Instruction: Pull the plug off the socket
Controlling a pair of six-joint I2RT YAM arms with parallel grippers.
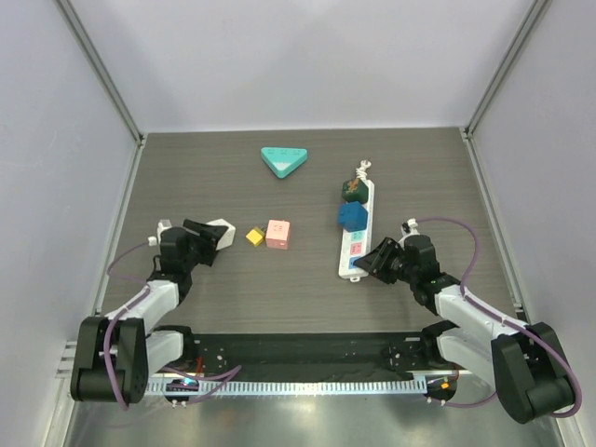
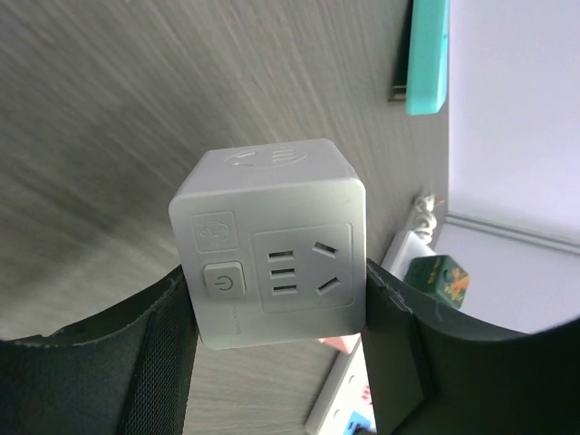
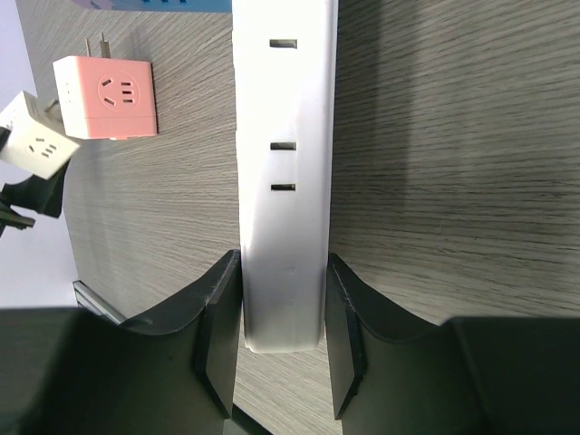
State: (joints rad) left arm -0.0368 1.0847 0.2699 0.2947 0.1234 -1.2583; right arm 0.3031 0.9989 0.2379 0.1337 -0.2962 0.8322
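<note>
While the socket (image 1: pixel 357 244) lay on the right half of the table (image 1: pixel 233 298), running away from the arms with a slight lean, its near end sat clamped between the fingers of the right gripper (image 3: pixel 281 272). The wrist view showed both black pads pressed flat against the long sides of the white strip, with empty slots along the narrow side face beyond them. Two plugs stood seated in the strip further along: a blue cube (image 1: pixel 352 216) about midway and a green cube (image 1: pixel 353 190) just past it, near the knotted cord (image 1: pixel 362 169) at the far end.

Well apart from the strip, on the left side, the left gripper (image 2: pixel 276 308) was clenched on a white cube plug (image 2: pixel 272 245), one finger on each side of it. The face with the outlet slots and a round button was turned toward the wrist camera.

Between the two arms, a pink cube (image 1: pixel 277 234) and a small yellow cube (image 1: pixel 253 237) rested just beside each other on the table. A teal triangular block (image 1: pixel 283 160) lay farther back, near the rear wall.
</note>
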